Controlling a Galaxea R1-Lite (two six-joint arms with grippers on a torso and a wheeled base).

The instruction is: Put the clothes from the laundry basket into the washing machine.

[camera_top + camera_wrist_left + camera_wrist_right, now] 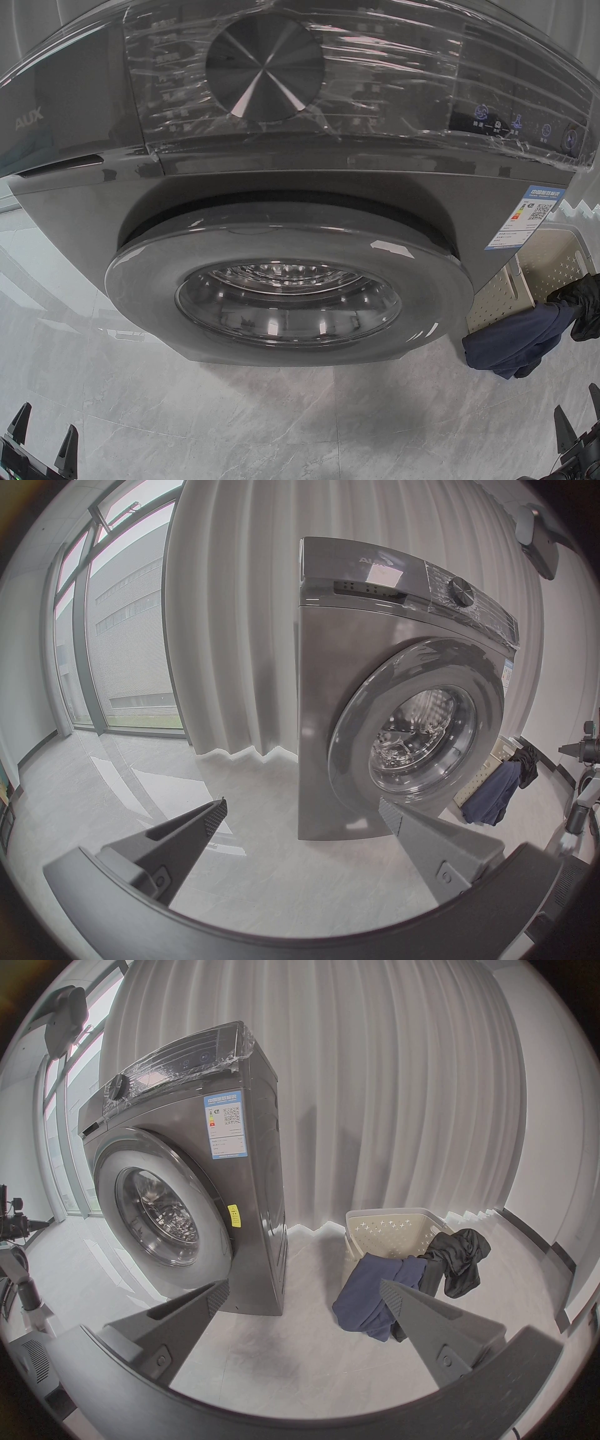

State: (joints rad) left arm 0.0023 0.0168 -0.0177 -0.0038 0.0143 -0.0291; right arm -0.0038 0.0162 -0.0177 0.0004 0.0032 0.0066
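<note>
My left pincer and right pincer stand apart, empty. The clothes drape over the basket just beside the washer. Its door looks shut, so I'd open that first, then pinch a thick fold.

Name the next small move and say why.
Probably bring the right gripper to the washing machine door and open it: the door is shut, the clothes hang over the laundry basket rim, and both it and the left gripper are empty, jaws open.
</note>
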